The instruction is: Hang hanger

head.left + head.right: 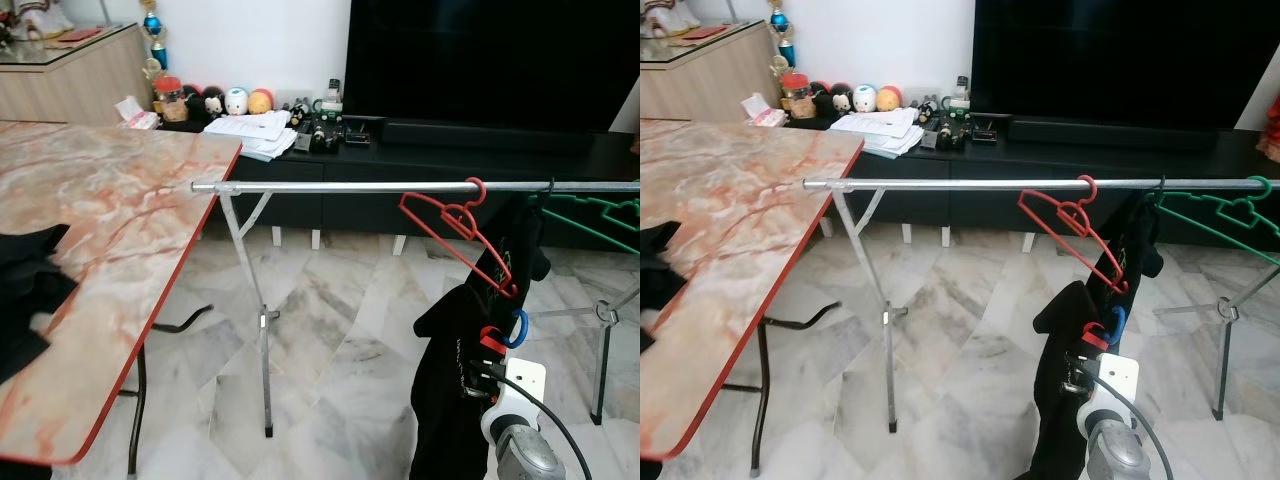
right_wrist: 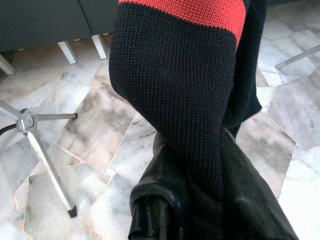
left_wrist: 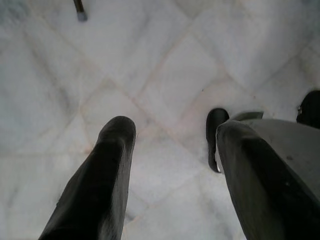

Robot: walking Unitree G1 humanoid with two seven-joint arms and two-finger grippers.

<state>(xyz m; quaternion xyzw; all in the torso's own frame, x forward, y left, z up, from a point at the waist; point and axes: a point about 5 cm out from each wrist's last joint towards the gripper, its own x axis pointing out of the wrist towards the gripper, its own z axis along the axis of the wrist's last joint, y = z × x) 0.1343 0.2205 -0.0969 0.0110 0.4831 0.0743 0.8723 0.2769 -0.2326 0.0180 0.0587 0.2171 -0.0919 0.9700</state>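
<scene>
A red hanger [image 1: 445,222] hooks over the horizontal metal rail [image 1: 350,186] and tilts down to the right. A black garment [image 1: 465,340] hangs beside it toward the floor. My right gripper [image 1: 492,358] is low at the right, below the rail, pressed into that garment. In the right wrist view its fingers [image 2: 155,190] are shut on a fold of black knit with a red band [image 2: 185,75]. A green hanger [image 1: 598,214] hangs further right on the rail. My left gripper [image 3: 170,145] hangs open over the marble floor, holding nothing.
A marble-patterned table with a red edge [image 1: 120,220] stands at the left, dark clothing [image 1: 25,290] lying on it. The rack's legs [image 1: 262,320] [image 1: 603,345] stand on the tiled floor. Behind the rail is a black TV console [image 1: 450,150] with papers and toys.
</scene>
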